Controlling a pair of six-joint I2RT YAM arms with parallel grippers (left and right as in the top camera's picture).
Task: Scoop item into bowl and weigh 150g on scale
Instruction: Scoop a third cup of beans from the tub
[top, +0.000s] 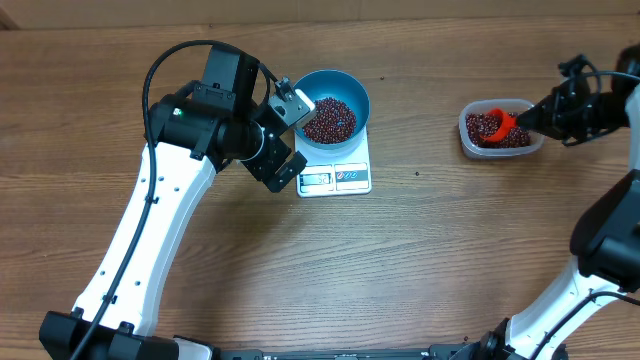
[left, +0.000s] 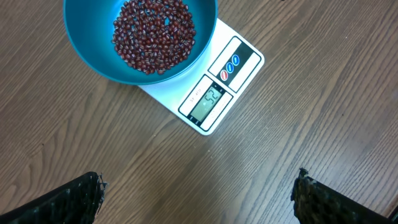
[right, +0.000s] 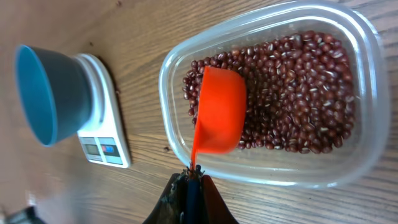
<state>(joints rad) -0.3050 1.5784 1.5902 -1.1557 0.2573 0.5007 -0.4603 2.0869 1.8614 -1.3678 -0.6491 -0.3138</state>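
The blue bowl (top: 350, 88) stands on the white scale (top: 336, 179) with a heap of red-brown beans (top: 329, 118) in it. My left gripper (top: 294, 140) hovers just left of the bowl and scale, open and holding nothing. In the left wrist view the bowl (left: 87, 43), its beans (left: 154, 31) and the scale's lit display (left: 208, 98) lie ahead of the wide-apart fingers (left: 74, 200). My right gripper (right: 193, 180) is shut on the handle of the red scoop (right: 219, 112). The scoop's cup rests on the beans (right: 298, 93) in the clear tub (right: 367, 93).
The clear tub (top: 467, 142) sits at the far right of the wooden table, about two hand widths from the scale. The right wrist view also shows the bowl (right: 50, 87) and the scale (right: 102, 140) to the left of the tub. Both arms reach in from the near edge.
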